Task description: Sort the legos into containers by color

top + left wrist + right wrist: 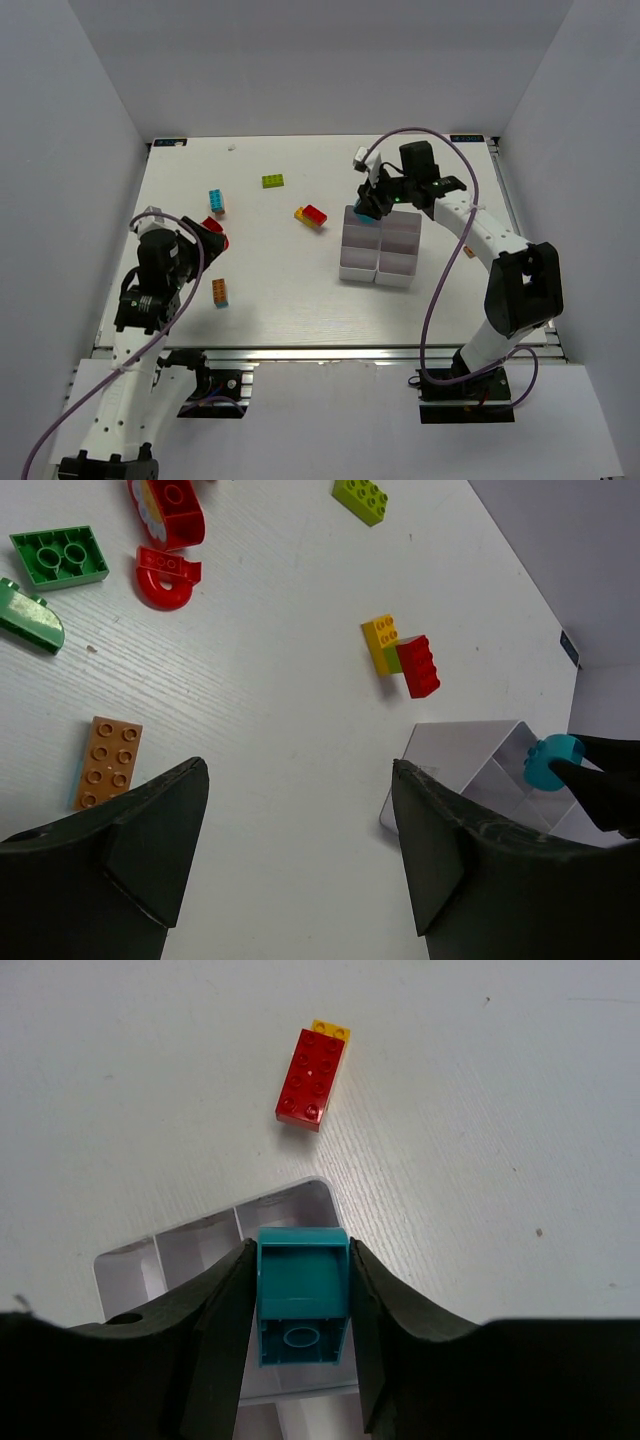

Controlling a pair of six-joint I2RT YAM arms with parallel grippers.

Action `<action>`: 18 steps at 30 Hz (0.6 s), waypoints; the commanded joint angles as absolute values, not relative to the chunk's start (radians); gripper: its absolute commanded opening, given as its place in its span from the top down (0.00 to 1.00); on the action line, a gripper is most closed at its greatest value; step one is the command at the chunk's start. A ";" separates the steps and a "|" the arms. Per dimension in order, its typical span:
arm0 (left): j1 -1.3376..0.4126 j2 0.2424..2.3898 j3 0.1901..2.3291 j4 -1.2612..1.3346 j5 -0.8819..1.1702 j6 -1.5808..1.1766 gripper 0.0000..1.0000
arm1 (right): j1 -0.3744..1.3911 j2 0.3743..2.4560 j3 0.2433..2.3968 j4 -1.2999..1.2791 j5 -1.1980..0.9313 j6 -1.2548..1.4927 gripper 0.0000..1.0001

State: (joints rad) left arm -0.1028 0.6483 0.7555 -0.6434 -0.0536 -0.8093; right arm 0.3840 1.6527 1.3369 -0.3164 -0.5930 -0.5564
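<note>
My right gripper (372, 207) (302, 1265) is shut on a cyan lego (302, 1295) (368, 212) and holds it above the far left corner bin of the white containers (346, 274) (215, 1218). My left gripper (213, 236) (300, 820) hangs open over bare table with nothing between its fingers. Loose legos lie on the table: a red brick on a yellow one (311, 215) (313, 1077) (400, 658), a lime green brick (272, 181) (361, 498), an orange brick (219, 292) (107, 762), a green brick (58, 557) and a red arch (165, 575).
A cyan-and-orange stack (216, 202) lies at the far left of the table. A larger red piece (170, 505) sits beside the red arch, close to my left gripper. White walls close the table in on the left, right and far sides.
</note>
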 commanded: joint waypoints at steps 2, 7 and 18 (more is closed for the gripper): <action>-0.100 0.705 0.839 -0.629 -0.080 -0.784 0.17 | 0.391 1.618 1.315 -0.241 -0.548 -0.601 0.50; -0.100 0.842 0.931 -0.649 -0.116 -0.732 0.17 | 0.390 1.614 1.307 -0.239 -0.543 -0.623 0.48; -0.100 1.242 1.146 -0.683 -0.334 -0.575 0.39 | 0.391 1.465 1.250 -0.117 -0.566 -0.612 0.11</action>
